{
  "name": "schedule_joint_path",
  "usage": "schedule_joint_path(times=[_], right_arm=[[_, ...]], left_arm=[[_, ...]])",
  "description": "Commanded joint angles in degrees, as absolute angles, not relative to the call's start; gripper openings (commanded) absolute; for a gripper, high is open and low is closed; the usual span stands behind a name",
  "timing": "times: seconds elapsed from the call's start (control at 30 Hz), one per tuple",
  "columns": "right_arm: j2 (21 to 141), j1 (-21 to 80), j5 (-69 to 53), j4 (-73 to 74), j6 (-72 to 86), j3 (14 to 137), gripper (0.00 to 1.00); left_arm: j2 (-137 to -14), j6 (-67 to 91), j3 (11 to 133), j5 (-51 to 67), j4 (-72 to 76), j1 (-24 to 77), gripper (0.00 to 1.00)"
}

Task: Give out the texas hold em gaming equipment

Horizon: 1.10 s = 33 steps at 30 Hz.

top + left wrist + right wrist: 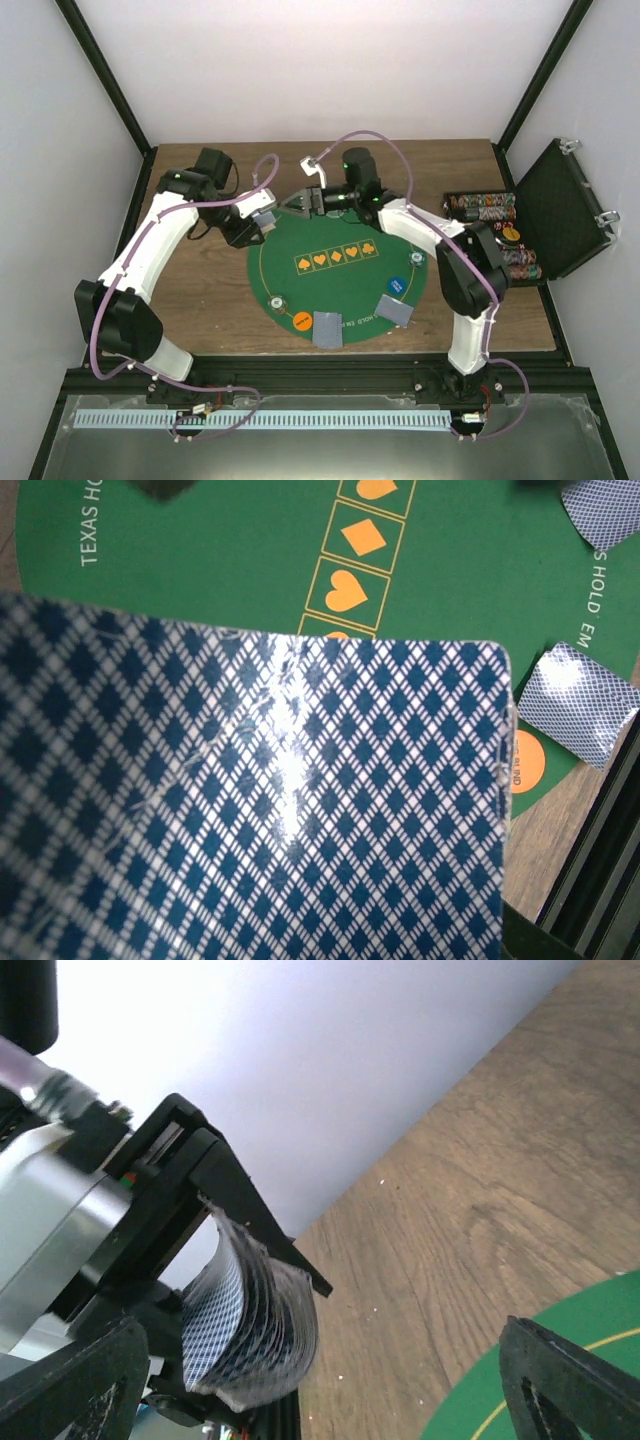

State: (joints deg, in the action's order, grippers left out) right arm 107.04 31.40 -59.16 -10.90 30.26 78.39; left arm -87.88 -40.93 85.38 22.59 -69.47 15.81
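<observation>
- White walls close in a brown wooden desk [200,290], with a round green mat [340,290] at its middle.
- The left fingers [258,215] are partly open, clamped on a deck of cards [250,1320] at the mat's far-left edge. The cards bow under the grip.
- The right fingers [297,204] are spread wide with nothing between them, hovering over the mat's far edge.
- What the coming move turns on: the deck lies just beside the right fingers, straight ahead of their tips. In the right wrist view it sits left of the gap's centre, with its curved edge towards them.
- My judgement is that the right arm, clearly the nearer free one, would have to shift over to bring a card edge between its tips.
- Already on the mat's near side are one card pile [328,328] and a second card pile [395,310], with an orange disc [302,321], a blue disc [399,284] and a clear-grey disc [276,302] near them.
- Poker chips [485,208] sit in racks by the open case [565,205], well apart on the right.
- The left wrist view is just over half filled by the deck's blue diamond back, which hides that arm's own tips.
- How many cards the deck holds cannot be told, and the right tips are cut off at the bottom of their own view.
</observation>
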Motion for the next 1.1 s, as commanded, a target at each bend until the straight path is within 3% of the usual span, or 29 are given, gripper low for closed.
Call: schedule_joint_path(times=[0.0, 0.3, 0.47, 0.7, 0.83, 1.07], right_arm=[[111.00, 33.15, -61.75, -14.17, 34.62, 83.76, 0.95], [115.79, 35.93, -62.80, -12.53, 32.66, 89.30, 0.94], [116.63, 35.95, -59.50, -6.59, 29.67, 90.26, 0.88], [112.62, 35.07, -54.28, 0.09, 24.93, 88.85, 0.62], [110.69, 35.07, -51.45, 4.08, 22.42, 88.52, 0.53], [108.82, 35.44, -53.03, 5.74, 21.11, 88.40, 0.30]], left_arm=[[-86.72, -41.66, 86.75, 24.80, -70.20, 16.13, 0.46], [-87.32, -41.23, 87.18, 24.34, -69.88, 16.17, 0.46], [-87.47, -41.06, 87.62, 25.00, -69.81, 16.17, 0.46], [-87.42, -41.05, 86.98, 24.08, -69.30, 16.17, 0.43], [-87.52, -40.95, 86.70, 23.10, -68.95, 16.20, 0.43], [-87.63, -40.79, 86.50, 22.74, -68.70, 16.15, 0.43]])
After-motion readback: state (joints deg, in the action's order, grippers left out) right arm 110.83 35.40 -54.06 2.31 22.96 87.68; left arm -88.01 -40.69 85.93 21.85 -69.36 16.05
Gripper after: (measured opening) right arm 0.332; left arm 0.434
